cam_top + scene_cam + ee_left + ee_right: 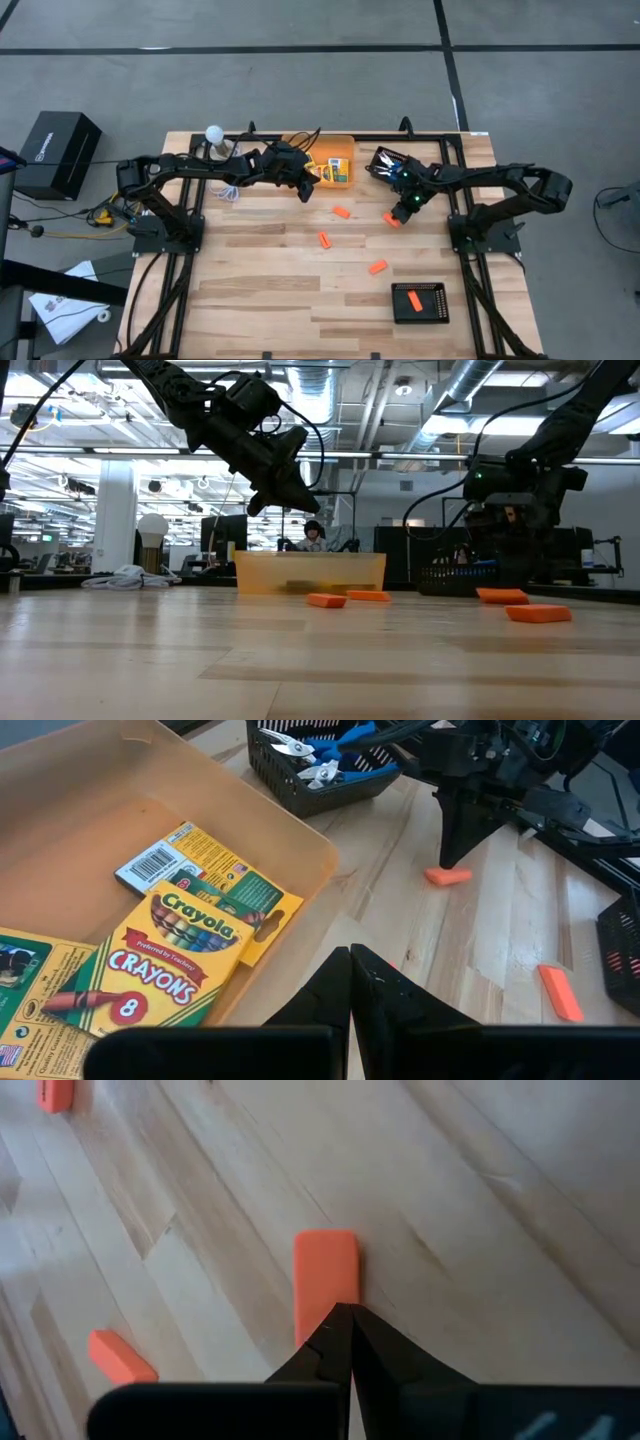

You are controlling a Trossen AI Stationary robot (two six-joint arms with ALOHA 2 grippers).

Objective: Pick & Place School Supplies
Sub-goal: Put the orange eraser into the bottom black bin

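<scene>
Several yellow-and-green crayon boxes (170,960) lie flat in the translucent orange bin (335,150) at the table's far side. My left gripper (350,955) is shut and raised above the bin's near rim (285,490). Blue-handled tools (335,745) lie in a black basket (385,160). Several orange stubby pieces lie on the table. One orange piece (325,1270) sits right under my right gripper (345,1312), which is shut and points down above it (400,210). Another orange piece (413,298) rests in a black ribbed tray (420,302).
Loose orange pieces lie at mid-table (341,212), (324,239), (377,267). A white bulb-shaped object (214,134) and cables sit near the far left corner. The wooden table's near half has free room left of the ribbed tray. A person shows far behind the table (313,532).
</scene>
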